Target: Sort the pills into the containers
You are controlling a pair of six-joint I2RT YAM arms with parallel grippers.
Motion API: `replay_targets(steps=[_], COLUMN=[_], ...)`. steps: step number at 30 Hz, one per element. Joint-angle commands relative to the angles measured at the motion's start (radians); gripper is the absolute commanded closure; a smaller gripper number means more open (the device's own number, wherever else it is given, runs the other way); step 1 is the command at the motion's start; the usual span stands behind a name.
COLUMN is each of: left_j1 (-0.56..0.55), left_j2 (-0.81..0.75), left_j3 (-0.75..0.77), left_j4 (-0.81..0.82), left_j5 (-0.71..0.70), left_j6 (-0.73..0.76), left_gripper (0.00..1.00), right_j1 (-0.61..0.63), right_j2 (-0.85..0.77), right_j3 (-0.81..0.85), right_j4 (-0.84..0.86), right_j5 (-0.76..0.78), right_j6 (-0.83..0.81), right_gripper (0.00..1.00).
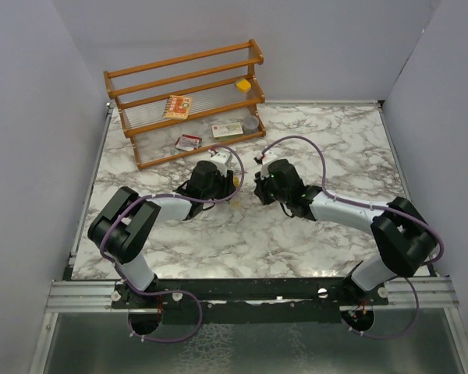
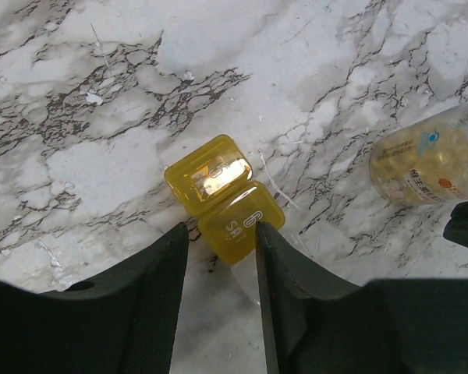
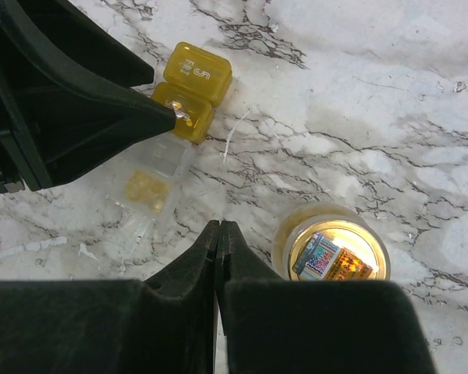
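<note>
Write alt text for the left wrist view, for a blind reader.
A small yellow box lies open on a marble table, its near half between the left gripper's parted fingers. A round jar of pale pills sits at the right edge.

White marble tabletop (image 1: 242, 241), pale grey walls (image 1: 31, 117), wooden rack (image 1: 210, 101) behind

We show left arm (image 1: 152, 206) and right arm (image 1: 347, 209), black joints, pale grey links, purple cables (image 1: 300, 139), matte black fingers (image 2: 140, 312).

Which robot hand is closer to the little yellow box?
Left. The left gripper has a finger either side of the yellow box; the right gripper, shut, sits apart from it beside the round jar.
</note>
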Motion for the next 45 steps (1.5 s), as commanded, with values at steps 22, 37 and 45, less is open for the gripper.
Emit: replay_targets(steps=[22,37,45], left_j1=[0.001,0.001,0.000], left_j2=[-0.004,0.015,0.016], left_j3=[0.045,0.060,0.062], left_j4=[-0.042,-0.056,-0.061], left_j5=[-0.056,-0.056,-0.062], left_j6=[-0.006,-0.028,-0.028], left_gripper=[0.58,0.58,0.60], right_j1=[0.008,0.015,0.017], right_j2=[0.024,0.039,0.057], right_j3=[0.019,0.010,0.010], right_j4=[0.066,0.078,0.079], right_j5=[-0.080,-0.102,-0.110], right_j6=[0.021,0.026,0.030], right_gripper=[0.99,0.99,0.99])
